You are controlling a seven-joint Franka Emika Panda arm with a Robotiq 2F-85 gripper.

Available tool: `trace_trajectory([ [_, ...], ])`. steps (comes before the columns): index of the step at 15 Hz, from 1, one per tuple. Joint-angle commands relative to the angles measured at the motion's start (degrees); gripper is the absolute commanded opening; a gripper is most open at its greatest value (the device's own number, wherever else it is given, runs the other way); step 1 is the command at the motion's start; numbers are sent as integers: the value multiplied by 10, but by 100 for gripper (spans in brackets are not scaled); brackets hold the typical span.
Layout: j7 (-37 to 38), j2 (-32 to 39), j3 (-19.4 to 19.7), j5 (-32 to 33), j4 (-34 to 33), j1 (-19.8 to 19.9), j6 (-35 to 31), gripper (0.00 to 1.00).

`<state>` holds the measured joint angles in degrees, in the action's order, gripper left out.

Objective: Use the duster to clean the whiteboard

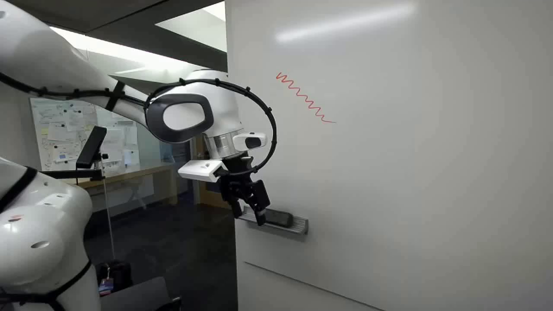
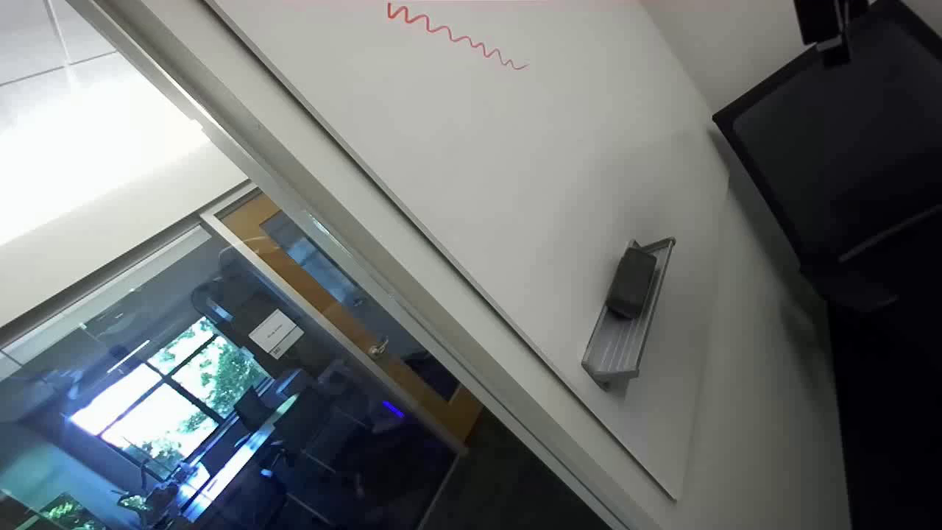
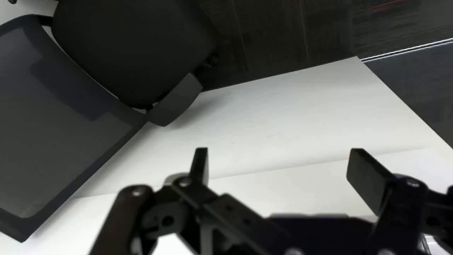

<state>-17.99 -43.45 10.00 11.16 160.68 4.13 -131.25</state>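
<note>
A white arm (image 1: pixel 49 62), with a black cable (image 1: pixel 269 109) looped along it, extended toward a large whiteboard (image 1: pixel 402 172) from the left edge of an exterior view. A red squiggle (image 1: pixel 306 98) slanted downward across the whiteboard, visible in both exterior views. Well below it, a small grey tray (image 2: pixel 617 347) was fixed to the whiteboard. The duster (image 2: pixel 633 283), a dark block with rounded corners, lay in the tray, nearer one end than the other.

The gripper (image 3: pixel 279 166) pointed downward, and its fingers (image 3: pixel 366 179) were spread wide, with a white surface (image 3: pixel 279 198) showing through the gap between them. In an exterior view, a fingertip overlapped the tray next to the duster's visible end; whether it touched either could not be told.

In the wrist view, a black chair (image 3: pixel 56 141) filled the upper left, with dark floor (image 3: pixel 269 42) beyond. Behind the arm were pinned-up papers (image 1: pixel 62 134) and a wooden table (image 1: pixel 149 170). Past the whiteboard's edge, in an exterior view, were a wooden door (image 2: pixel 338 311) and a bright window (image 2: pixel 140 416).
</note>
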Motion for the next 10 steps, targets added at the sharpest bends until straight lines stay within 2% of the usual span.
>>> trace_trajectory([
  [1,-1,1,-2,-2,0,1,2,100],
  [7,5,7,-3,-7,-1,-1,-1,100],
  [10,64,30,-21,-40,-13,-2,-5,100],
])
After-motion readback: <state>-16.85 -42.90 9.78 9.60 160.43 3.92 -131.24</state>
